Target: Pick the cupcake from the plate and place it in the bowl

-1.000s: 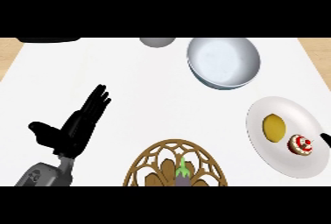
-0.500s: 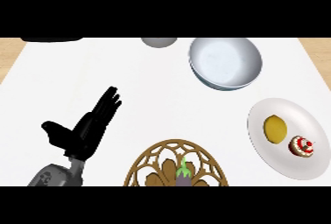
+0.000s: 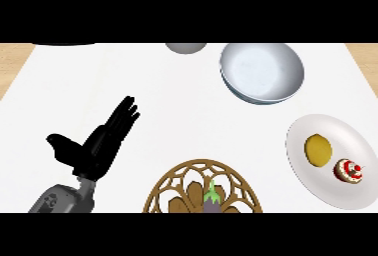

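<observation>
One hand point(image 3: 94, 145) shows, the left, black and matte at the lower left of the white counter point(image 3: 184, 115); its fingers are straight and spread, thumb out, holding nothing. The cupcake point(image 3: 350, 170), small and round with white icing and red bits, sits on the smooth white oval plate point(image 3: 347, 140) at the right, just beside a flat yellow disc point(image 3: 318, 149). The glossy pale-grey bowl point(image 3: 263, 71), round and deep, stands well apart above it. A brown lattice basket point(image 3: 177, 190) at the bottom edge holds a small eggplant point(image 3: 212, 197).
</observation>
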{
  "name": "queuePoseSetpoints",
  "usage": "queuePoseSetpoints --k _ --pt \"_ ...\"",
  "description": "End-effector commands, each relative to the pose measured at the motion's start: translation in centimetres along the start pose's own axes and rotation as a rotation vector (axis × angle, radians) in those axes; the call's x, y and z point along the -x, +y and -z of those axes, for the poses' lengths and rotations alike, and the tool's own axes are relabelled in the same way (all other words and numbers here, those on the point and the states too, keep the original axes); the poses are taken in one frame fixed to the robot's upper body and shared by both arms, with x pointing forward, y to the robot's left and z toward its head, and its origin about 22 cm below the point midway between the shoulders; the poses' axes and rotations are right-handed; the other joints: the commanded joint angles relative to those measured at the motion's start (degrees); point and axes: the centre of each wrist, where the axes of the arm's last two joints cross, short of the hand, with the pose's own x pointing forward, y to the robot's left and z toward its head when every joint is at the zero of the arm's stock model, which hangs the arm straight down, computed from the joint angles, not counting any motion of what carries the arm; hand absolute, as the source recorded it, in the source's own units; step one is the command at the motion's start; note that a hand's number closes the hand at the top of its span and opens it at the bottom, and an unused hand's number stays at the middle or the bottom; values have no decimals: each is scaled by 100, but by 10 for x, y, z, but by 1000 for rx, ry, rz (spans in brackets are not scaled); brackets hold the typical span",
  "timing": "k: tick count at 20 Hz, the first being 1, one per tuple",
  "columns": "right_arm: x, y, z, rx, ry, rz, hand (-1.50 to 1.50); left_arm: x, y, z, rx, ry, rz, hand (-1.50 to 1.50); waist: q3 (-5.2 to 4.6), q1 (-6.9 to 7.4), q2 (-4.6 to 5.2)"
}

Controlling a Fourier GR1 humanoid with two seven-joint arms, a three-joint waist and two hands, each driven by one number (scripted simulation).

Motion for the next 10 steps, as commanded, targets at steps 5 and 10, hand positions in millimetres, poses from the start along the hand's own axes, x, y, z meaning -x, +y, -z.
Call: queuePoseSetpoints --k 5,10 --pt "-31 5 11 -161 181 -44 -150 -9 -5 -2 15 -1 -1 0 13 19 -1" --pt "-31 6 37 -207 271 -82 -150 -14 19 8 9 -2 5 0 15 53 17"
